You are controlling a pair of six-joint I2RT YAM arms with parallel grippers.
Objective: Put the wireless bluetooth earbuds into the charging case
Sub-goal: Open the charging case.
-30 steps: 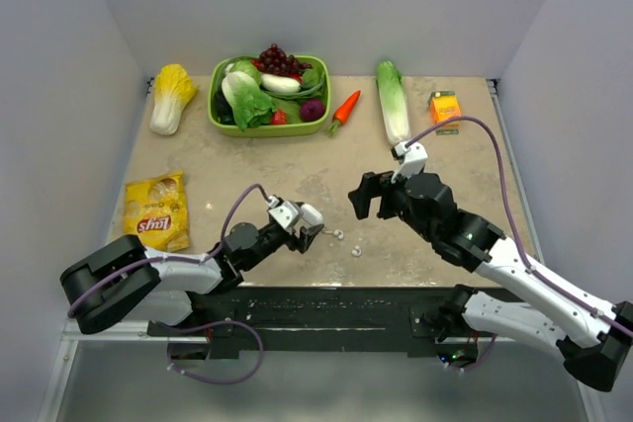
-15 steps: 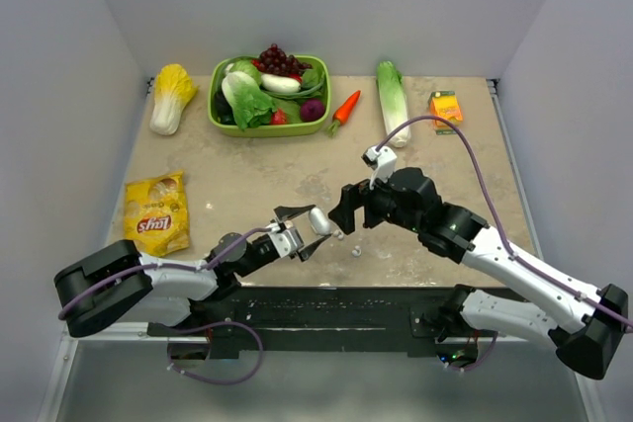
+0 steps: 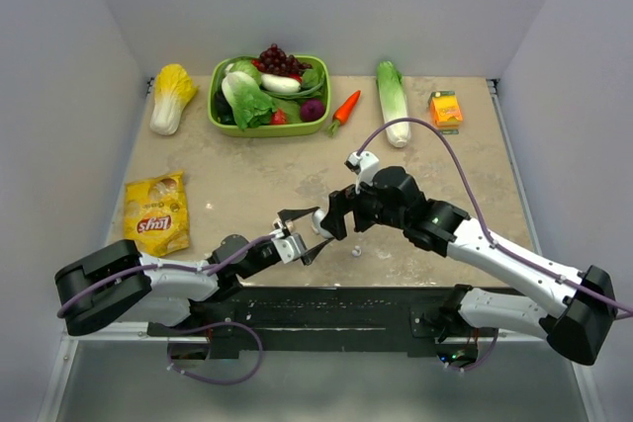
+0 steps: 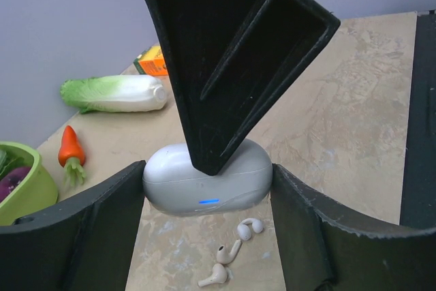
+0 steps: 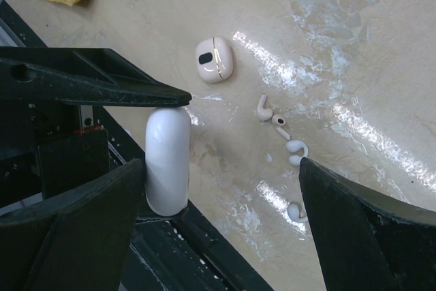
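My left gripper is shut on the charging case, a glossy white pebble held above the table. In the left wrist view the case sits crosswise between both fingers, lid closed, with a blue light on its front. My right gripper hangs open right at the case; one of its black fingers overlaps the case's top. The right wrist view shows the case end-on beside that gripper's left finger. The small white earbuds lie loose on the table below, spread out.
A small white oval piece lies on the table near the earbuds. At the back stand a green bowl of vegetables, a yellow cabbage, a carrot, a long cabbage and an orange box. A chip bag lies at the left.
The left gripper has carried the case up a little. The right arm has swung left and down until its open fingers reach the case.
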